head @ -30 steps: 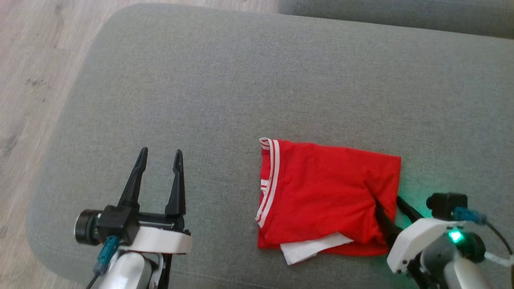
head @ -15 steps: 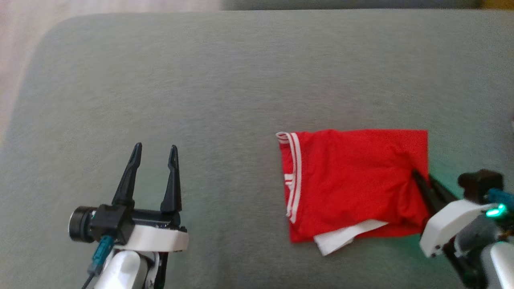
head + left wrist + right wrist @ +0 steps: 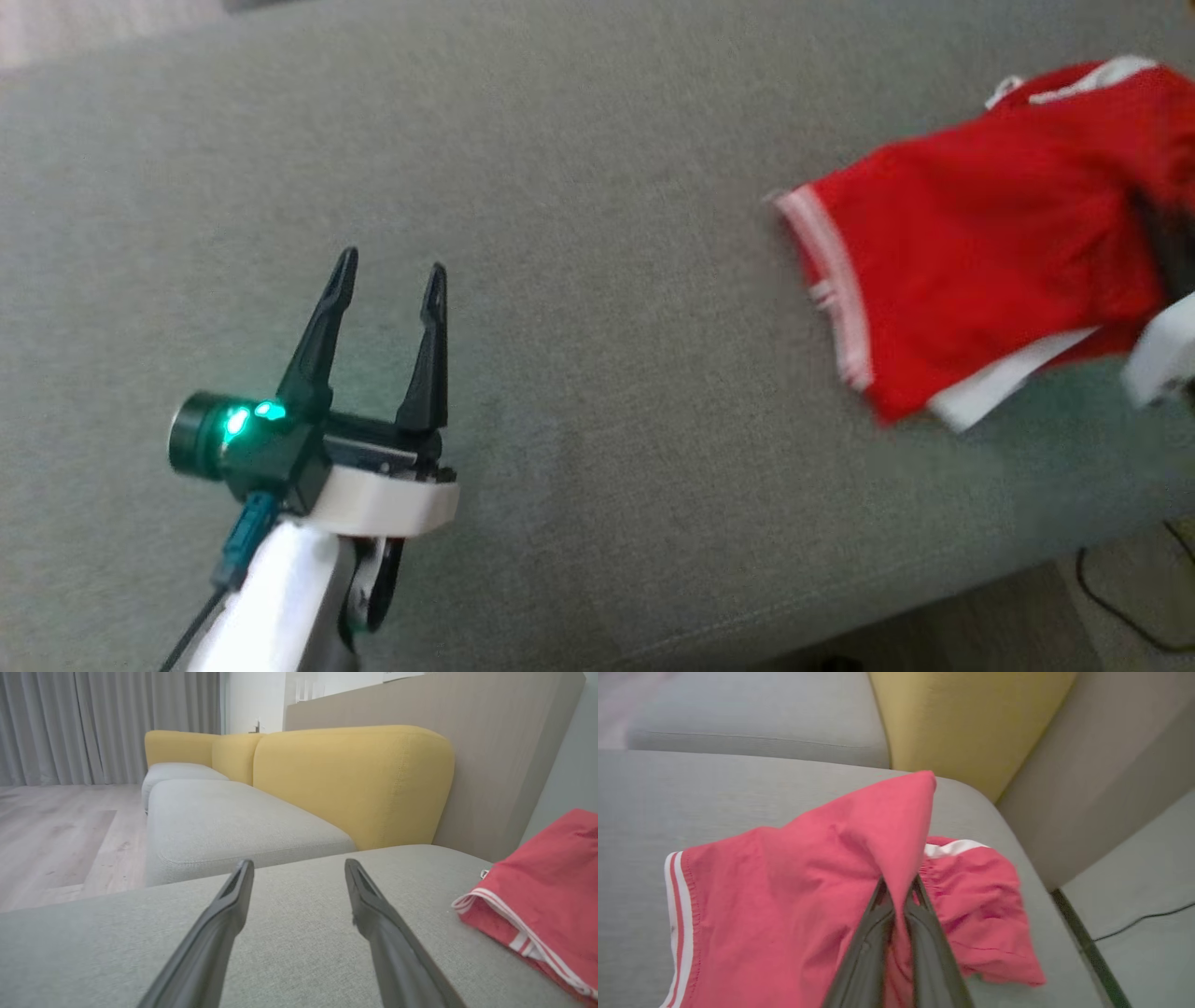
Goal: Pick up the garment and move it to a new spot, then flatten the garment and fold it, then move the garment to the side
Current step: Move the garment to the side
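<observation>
Looks like the move-aside step; right gripper (image 3: pixel 899 884) clamped on garment (image 3: pixel 784 896) edge; left gripper (image 3: pixel 392 263) apart, well left of garment; next: drag sideways, release

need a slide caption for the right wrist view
Right claw shut on a fold of the red garment over the grey cushion, yellow backrest behind.

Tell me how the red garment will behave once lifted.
Probably floppy: the red garment peaks and drapes where the right end effector pinches it. Likely light: one thin pinch raises a corner. The fold may slump open.
</observation>
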You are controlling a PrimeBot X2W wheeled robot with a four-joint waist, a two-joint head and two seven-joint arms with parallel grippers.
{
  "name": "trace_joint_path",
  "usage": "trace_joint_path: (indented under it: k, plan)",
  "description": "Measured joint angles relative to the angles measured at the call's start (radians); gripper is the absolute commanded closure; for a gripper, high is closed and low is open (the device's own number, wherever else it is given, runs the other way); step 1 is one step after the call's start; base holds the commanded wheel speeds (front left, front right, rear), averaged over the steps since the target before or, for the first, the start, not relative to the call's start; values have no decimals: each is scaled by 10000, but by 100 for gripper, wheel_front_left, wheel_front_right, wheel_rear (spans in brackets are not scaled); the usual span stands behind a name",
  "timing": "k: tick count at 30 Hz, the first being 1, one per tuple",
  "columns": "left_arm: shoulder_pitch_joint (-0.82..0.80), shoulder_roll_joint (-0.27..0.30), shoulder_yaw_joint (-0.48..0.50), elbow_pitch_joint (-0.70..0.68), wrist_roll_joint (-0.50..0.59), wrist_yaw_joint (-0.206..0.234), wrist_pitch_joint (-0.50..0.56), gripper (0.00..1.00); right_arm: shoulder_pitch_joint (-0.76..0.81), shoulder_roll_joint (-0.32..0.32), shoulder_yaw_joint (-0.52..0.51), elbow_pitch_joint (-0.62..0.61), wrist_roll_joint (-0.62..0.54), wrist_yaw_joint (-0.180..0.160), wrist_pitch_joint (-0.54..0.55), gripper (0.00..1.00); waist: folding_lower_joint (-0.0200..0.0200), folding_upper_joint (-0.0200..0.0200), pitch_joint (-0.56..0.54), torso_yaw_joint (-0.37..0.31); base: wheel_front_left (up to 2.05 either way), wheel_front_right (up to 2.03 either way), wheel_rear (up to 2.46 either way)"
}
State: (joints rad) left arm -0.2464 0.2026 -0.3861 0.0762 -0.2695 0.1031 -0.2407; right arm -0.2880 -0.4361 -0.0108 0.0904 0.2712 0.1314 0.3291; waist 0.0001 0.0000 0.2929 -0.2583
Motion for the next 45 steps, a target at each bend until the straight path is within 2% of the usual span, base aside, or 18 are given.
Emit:
trace_joint_path:
  k: [6, 11, 12, 13, 14, 20, 26, 29, 34, 42, 45]
  plan:
    - [-485, 102, -134, -228, 244, -151, 123, 0, -1060, -863, -1547, 859, -190, 2, 130, 100, 1, 0, 974, -78, 0, 0, 0]
    - [-1141, 132, -347, -407, 403, -259, 205, 0, -1699, -1467, -2614, 1965, -466, 0, -165, 100, 2, 0, 1617, 252, 0, 0, 0]
    - [-1244, 138, -347, -418, 424, -326, 205, 0, -1819, -1484, -2813, 2167, -543, 0, -274, 86, 1, 0, 1717, 350, 0, 0, 0]
    - [-1244, 138, -347, -418, 424, -326, 205, 0, -1819, -1484, -2813, 2167, -543, 0, -274, 34, 1, 0, 1717, 350, 0, 0, 0]
    - [-1317, 144, -353, -426, 424, -332, 203, 0, -1944, -1480, -3039, 2395, -654, 0, -330, 0, 1, 0, 1809, 448, 0, 0, 0]
    - [-1401, 119, -405, -238, 424, -336, 107, 0, -2268, -1218, -4278, 3609, -1404, 0, -410, 0, 1, 0, 2030, 941, 0, 0, 0]
    - [-1317, 94, -399, 71, 416, -311, 4, 0, -1654, -523, -4930, 3613, -1682, 0, -1122, 0, -2, 0, 1525, 1056, 0, 0, 0]
    - [-1032, 88, -380, 203, 382, -192, 0, 0, -941, -23, -4901, 2872, -1651, 0, -1703, 0, -2, 0, 1132, 1107, 0, 0, 0]
    - [-164, 107, -280, 522, 102, 44, -25, 0, 247, 1233, -4391, 834, -1553, 0, -2173, 0, -3, 0, 359, 1207, 0, 0, 0]
    - [431, 209, 56, 1007, -221, 393, 52, 0, 2167, 3327, -2694, -2100, -1685, 0, -2142, 0, -3, 0, -640, 1799, 0, 0, 0]
    - [671, 280, 314, 1183, -435, 522, 119, 0, 2572, 3662, -2033, -2713, -1685, 0, -2136, 0, -3, 0, -916, 2178, 0, 0, 0]
